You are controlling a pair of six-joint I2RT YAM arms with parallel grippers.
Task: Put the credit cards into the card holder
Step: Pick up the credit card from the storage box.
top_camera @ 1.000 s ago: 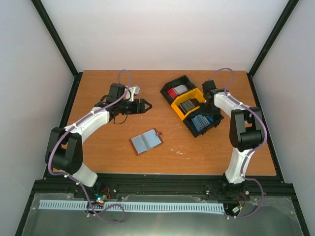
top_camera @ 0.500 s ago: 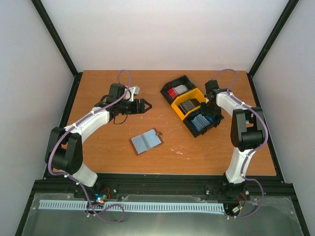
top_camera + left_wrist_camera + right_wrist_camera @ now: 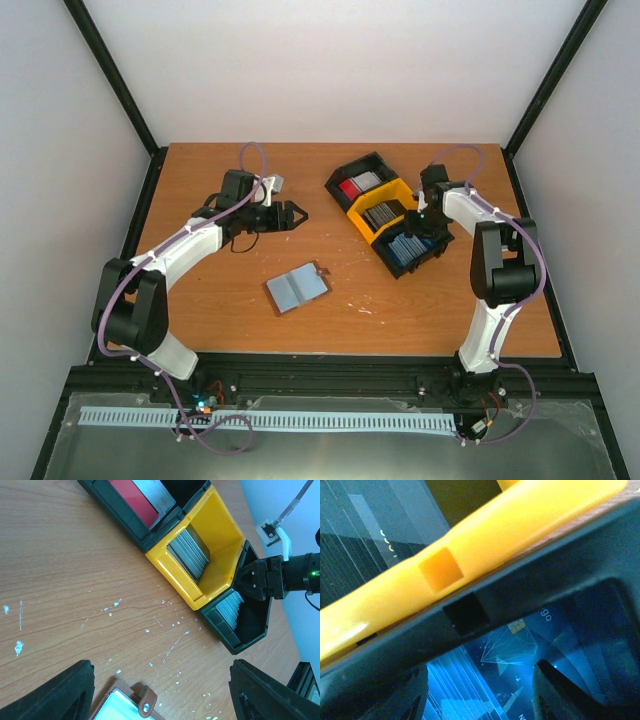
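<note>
Right below the right end effector (image 3: 418, 222), the blue credit cards (image 3: 505, 650) are packed tightly together in the end compartment of the black-and-yellow tray (image 3: 227, 530). Its fingers (image 3: 570, 700) are set apart on either side of the top cards, and nothing looks pinched between them.

Plenty can be messed up from this spot, tbh:

- More than one card could get grabbed. The stack is packed tight and the cards are thin, so a neighbour is easily dragged up with the one wanted.
- The yellow divider wall sits just beside the fingers, so it could get clipped or clamped instead of a card.
- The whole tray could be shoved or lifted if a finger catches its rim. No fastening to the tabletop (image 3: 220, 300) can be made out.
- A slick card held by a corner could be dropped on the way over.

The card holder (image 3: 297, 288) is laid open well off to the left of that end effector, just on the near side of the left end effector (image 3: 296, 214), which is hung wide open with nothing in it. Since the holder is light and isn't pinned down, it would probably be pushed along when a card is slid in.
</note>
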